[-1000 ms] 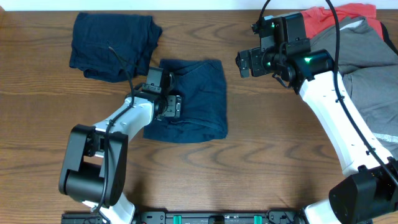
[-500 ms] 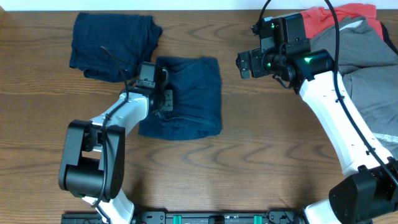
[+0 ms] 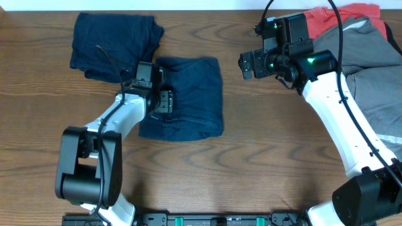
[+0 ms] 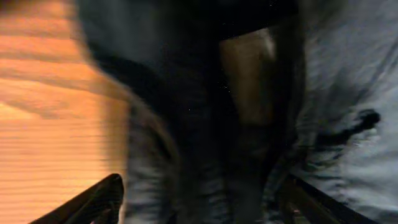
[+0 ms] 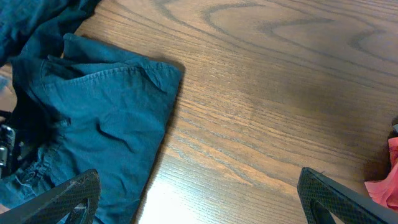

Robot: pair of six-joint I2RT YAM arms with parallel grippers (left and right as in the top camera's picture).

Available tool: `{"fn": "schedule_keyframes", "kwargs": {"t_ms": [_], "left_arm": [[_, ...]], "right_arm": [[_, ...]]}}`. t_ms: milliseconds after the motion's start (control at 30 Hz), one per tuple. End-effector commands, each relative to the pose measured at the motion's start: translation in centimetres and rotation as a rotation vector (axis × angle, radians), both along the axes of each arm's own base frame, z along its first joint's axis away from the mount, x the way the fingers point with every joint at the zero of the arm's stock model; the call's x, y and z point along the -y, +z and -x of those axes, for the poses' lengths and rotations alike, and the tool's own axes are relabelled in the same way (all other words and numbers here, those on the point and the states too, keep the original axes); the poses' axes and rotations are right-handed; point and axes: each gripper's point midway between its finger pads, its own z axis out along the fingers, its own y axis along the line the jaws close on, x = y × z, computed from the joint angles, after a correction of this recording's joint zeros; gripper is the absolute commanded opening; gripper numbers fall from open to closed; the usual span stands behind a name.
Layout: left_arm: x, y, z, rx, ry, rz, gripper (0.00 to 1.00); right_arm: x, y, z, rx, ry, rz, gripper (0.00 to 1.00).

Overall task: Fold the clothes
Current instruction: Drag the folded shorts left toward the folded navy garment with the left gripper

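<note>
A folded pair of navy-blue shorts lies on the wooden table, left of centre. My left gripper sits low on its left edge. In the blurred left wrist view its fingers stand wide apart with dark cloth between them, so the left gripper looks open. My right gripper hovers open and empty above bare table, right of the shorts. The right wrist view shows the shorts left of the right gripper.
A second folded navy garment lies at the back left, touching the shorts. Grey shorts and a coral-red garment are piled at the back right, under the right arm. A coral corner shows in the right wrist view.
My left gripper has moved left and toward the back, and the folded navy shorts have slid with it toward the other navy garment. The right arm has not moved.
</note>
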Motion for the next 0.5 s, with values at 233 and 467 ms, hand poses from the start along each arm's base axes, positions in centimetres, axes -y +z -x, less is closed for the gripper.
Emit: {"fn": "schedule_keyframes", "kwargs": {"t_ms": [233,467], "left_arm": [[-3.2,-0.6,-0.6,0.016,-0.033,-0.209,0.86],[-4.1,-2.7,-0.7,-0.015,-0.015,-0.215,0.86]], "right_arm": [[0.1,-0.2,0.1,-0.011,-0.011,-0.006,0.99],[0.2,-0.6,0.4,-0.031,-0.012,0.0,0.99]]}}
